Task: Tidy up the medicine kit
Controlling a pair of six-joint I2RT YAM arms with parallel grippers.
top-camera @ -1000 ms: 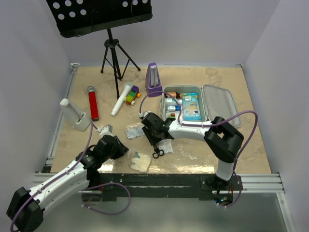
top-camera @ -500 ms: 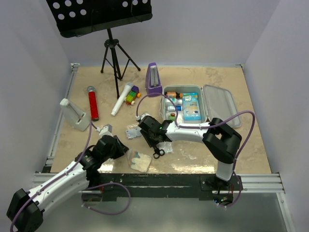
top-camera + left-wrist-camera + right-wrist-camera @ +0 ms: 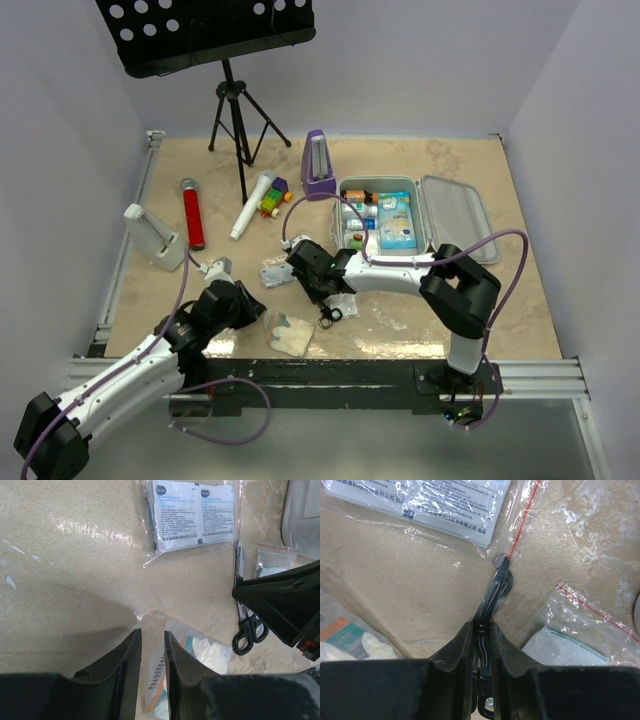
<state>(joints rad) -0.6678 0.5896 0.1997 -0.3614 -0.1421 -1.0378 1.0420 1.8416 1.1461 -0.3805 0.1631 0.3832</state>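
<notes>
The medicine kit (image 3: 455, 214) lies open at the right, its tray filled with small bottles and a blue packet. Black scissors (image 3: 496, 590) lie flat on the table, and my right gripper (image 3: 480, 625) is shut on them near the pivot; the top view has this gripper (image 3: 318, 296) just left of the kit, with the scissors' handles (image 3: 327, 316) poking out. My left gripper (image 3: 152, 634) hovers with a narrow gap and nothing between its fingers, above a clear bag of gauze (image 3: 210, 655). A sealed pack of wipes (image 3: 195, 512) lies farther ahead.
A small zip bag (image 3: 575, 645) lies right of the scissors. Behind are a purple metronome (image 3: 318, 165), a white microphone (image 3: 252, 203), a red microphone (image 3: 192, 213), a colourful toy (image 3: 272, 200), a white holder (image 3: 155, 238) and a music stand's tripod (image 3: 235, 120).
The right gripper shifted a little to the left, then its jaws closed onto the scissors. The left arm has stayed still.
</notes>
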